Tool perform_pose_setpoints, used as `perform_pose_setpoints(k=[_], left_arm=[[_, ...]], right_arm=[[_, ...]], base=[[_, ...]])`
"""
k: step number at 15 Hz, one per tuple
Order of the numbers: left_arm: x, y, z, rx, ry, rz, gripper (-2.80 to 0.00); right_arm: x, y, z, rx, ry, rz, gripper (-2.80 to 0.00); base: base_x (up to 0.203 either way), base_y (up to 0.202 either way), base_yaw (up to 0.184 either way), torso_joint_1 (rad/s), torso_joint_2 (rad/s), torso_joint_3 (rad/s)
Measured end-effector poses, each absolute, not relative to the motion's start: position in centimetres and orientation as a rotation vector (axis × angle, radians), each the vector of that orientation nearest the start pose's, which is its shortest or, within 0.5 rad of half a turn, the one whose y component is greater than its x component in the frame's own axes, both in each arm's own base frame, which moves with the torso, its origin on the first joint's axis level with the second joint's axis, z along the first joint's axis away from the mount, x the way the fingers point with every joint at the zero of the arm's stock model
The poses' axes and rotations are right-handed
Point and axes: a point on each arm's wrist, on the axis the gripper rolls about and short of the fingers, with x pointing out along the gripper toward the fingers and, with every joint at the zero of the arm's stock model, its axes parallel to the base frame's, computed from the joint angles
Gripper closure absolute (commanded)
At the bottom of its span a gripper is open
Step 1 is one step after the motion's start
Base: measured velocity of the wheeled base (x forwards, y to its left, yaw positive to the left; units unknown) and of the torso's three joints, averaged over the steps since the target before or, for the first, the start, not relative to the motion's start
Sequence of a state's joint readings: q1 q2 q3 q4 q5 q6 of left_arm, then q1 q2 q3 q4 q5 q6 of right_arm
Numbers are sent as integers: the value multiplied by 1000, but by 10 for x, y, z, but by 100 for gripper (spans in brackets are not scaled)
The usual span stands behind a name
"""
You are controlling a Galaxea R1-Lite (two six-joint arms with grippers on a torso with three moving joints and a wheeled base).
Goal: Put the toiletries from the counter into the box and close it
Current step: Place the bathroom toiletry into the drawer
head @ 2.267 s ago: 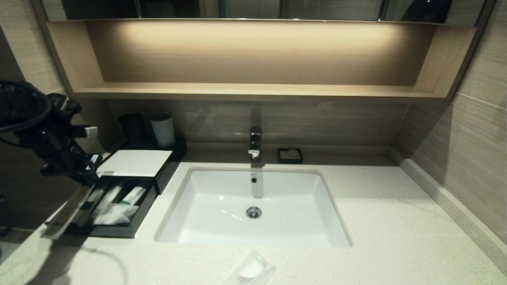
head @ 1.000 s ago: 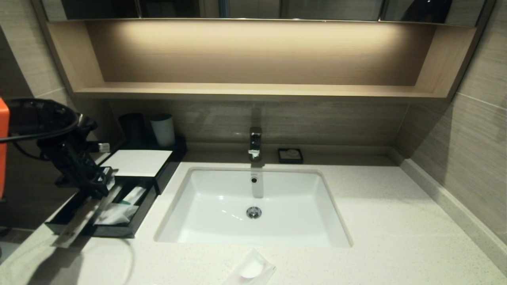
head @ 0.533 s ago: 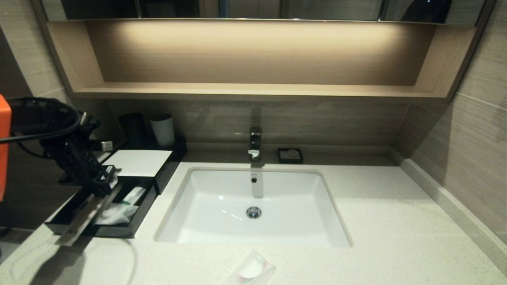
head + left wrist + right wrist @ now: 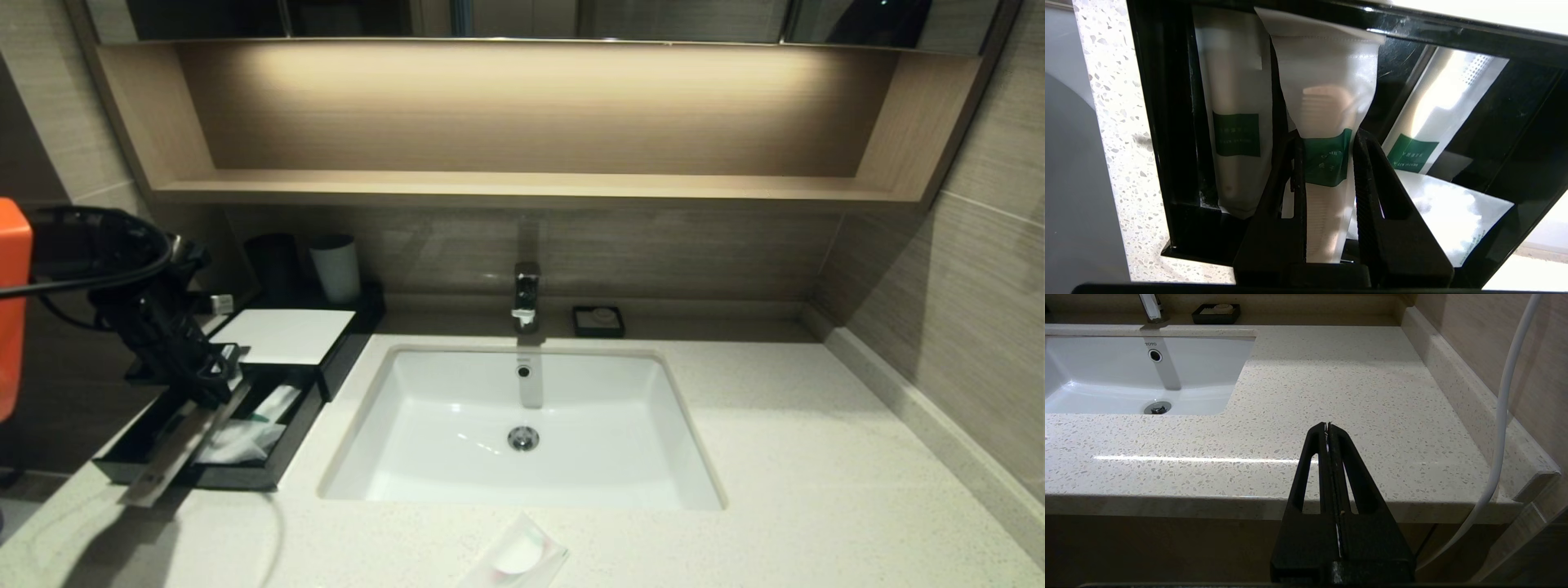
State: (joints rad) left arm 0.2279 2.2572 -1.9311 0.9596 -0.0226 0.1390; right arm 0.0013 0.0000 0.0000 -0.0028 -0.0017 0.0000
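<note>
We have the packet (image 4: 1327, 155), long and whitish with a green band, pinched between the fingers of our left gripper (image 4: 1327, 163) above the box's pulled-out tray (image 4: 269, 474) at the counter's left edge. In the head view it slants down, its low end reaching past the tray's front wall. If we let go here, that overhanging end could tip it onto the counter (image 4: 775, 457), or leave it propped on the wall and jam the tray when we push it in. More packets (image 4: 1237, 134) already lie in the tray. The sachet (image 4: 516, 557), clear with a white disc, waits at the counter's front edge. Our right gripper (image 4: 1327, 433) is parked, closed on nothing, off the counter's front right.
</note>
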Motion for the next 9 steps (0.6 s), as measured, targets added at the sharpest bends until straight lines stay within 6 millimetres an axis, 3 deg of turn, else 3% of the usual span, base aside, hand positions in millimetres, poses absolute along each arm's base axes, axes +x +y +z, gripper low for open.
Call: perform_pose_setpoints(k=[9], left_arm=[[405,93,140,-41,1272,90,0]], right_arm=[[-23,0,76,0,-3,0,0]], base=[[0,0,0,0,0,0]])
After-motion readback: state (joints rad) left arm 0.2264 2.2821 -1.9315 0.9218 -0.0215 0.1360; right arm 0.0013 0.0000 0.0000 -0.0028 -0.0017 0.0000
